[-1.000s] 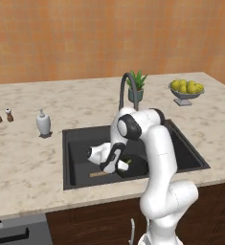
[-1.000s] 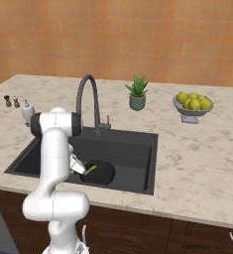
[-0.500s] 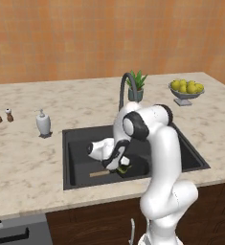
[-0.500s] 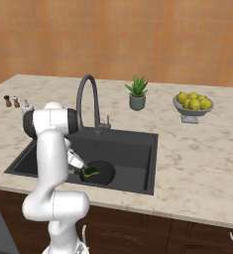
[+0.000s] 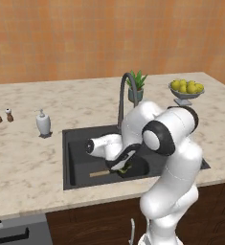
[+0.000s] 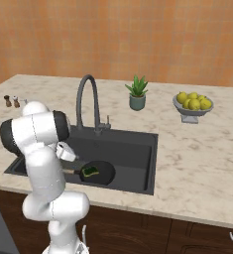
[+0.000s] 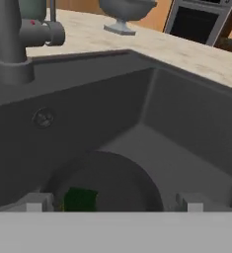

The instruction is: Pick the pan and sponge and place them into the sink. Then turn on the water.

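The black pan (image 5: 135,167) lies on the floor of the dark sink (image 5: 75,143), its wooden handle (image 5: 98,173) pointing left. Inside the pan rests the green sponge (image 5: 125,168). My gripper (image 5: 119,163) hangs low in the basin just above them, open, with nothing between its fingers. In the hand view the fingertips (image 7: 36,202) stand wide apart over the pan (image 7: 112,173), and the sponge (image 7: 80,199) lies close to the left one. The right base view shows the pan (image 6: 102,173) and sponge (image 6: 91,171) beside my hand. No water runs from the gooseneck faucet (image 6: 83,87).
A white soap dispenser (image 5: 43,123) and two small shakers (image 5: 3,115) stand on the counter left of the sink. Behind the faucet (image 5: 123,91) is a potted plant (image 6: 137,93). A bowl of yellow fruit (image 6: 193,105) sits at the right.
The jaws have opened wide and let go of the sponge, which now lies in the pan. The hand has drawn back from the pan, up and to the left.
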